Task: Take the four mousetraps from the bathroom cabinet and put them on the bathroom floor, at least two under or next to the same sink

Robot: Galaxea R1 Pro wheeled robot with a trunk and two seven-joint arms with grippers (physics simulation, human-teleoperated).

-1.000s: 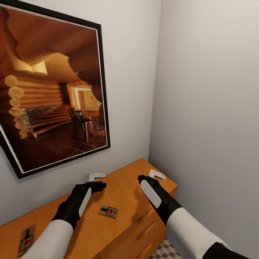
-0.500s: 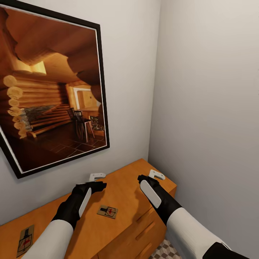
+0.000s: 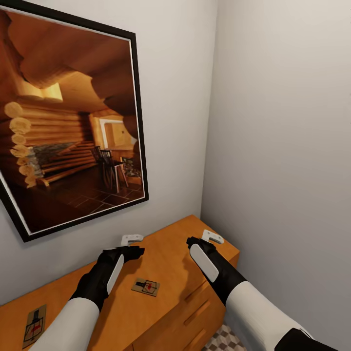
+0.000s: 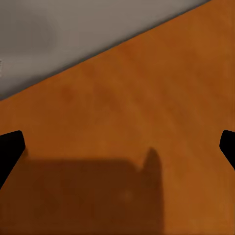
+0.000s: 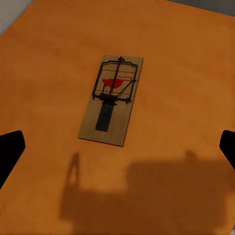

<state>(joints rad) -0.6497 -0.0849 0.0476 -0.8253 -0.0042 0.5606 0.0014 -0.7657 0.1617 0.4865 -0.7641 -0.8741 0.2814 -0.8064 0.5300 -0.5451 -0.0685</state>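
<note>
1. Orange wood makes up the cabinet (image 3: 170, 273), which sits in the corner where two pale walls (image 3: 273, 122) meet.
2. Far to the left on the cabinet top lies one mousetrap (image 3: 35, 325), flat, close to the back edge.
3. Up on the wall above it hangs a big picture (image 3: 73, 122) in a black frame. It shows a log house room with chairs.
4. Next comes the left gripper (image 3: 132, 245), hanging over the cabinet top near the back wall. Its fingers are spread wide with nothing between them. In the left wrist view there is bare orange wood and its own shadow.
5. Between the two arms lies a second mousetrap (image 3: 146, 286). It is flat on the top, with dark wire and a red mark on it. The mark is a picture of a mouse.
6. The right gripper (image 3: 207, 240) hangs over the right end of the cabinet, spread wide and holding nothing.
7. Low on the right, past the drawer fronts (image 3: 195, 312), a bit of cube-pattern bathroom floor (image 3: 224, 340) peeks out.
</note>
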